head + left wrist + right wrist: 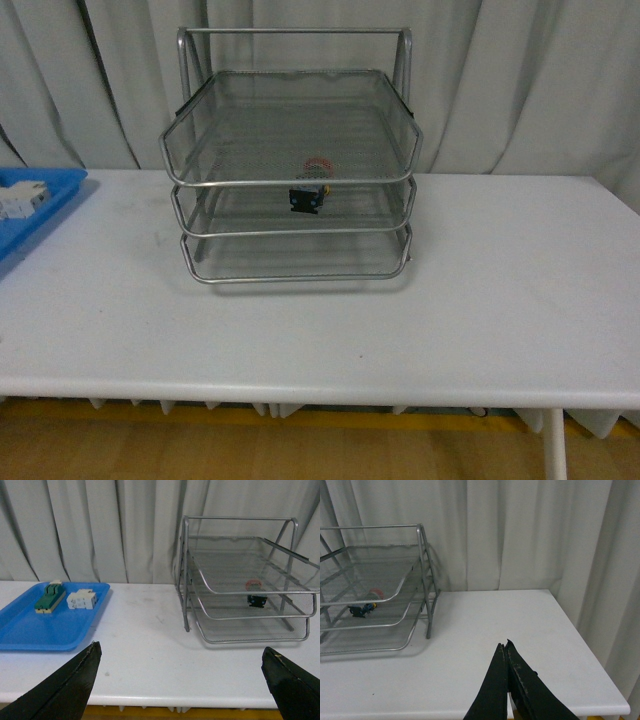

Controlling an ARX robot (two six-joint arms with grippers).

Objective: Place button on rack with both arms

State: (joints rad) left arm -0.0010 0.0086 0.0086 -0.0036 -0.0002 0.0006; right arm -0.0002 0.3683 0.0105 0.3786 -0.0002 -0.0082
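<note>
From my station the button (pixel 311 184) sits inside the rack (pixel 290 130), resting on the middle tier's mesh near the front rail, red cap towards the back and dark body towards the front lip; through the top tray's mesh I can't say exactly how far it is tipped. Its long axis seems to run front to back, roughly along the way the robot faces. The side views agree: from the left wrist it shows as a red cap and dark body (pixel 255 594) in the middle tier, and from the right wrist it lies low in that same tier (pixel 366 604).

Neither arm appears in the front view. My left gripper (pixel 182 680) is spread wide with nothing between its fingers, hanging back over the near table edge, well apart from the rack (pixel 240 580); the button lies ahead of it and off to its right. My right gripper (pixel 506 680) has its fingers pressed together with nothing held, also well back, the rack (pixel 375 590) ahead and to its left.

The blue tray (pixel 50 620) holds only a green-and-cream switch block (pixel 49 597) and a white terminal block (pixel 82 599). I judge the placing done, with both arms clear
</note>
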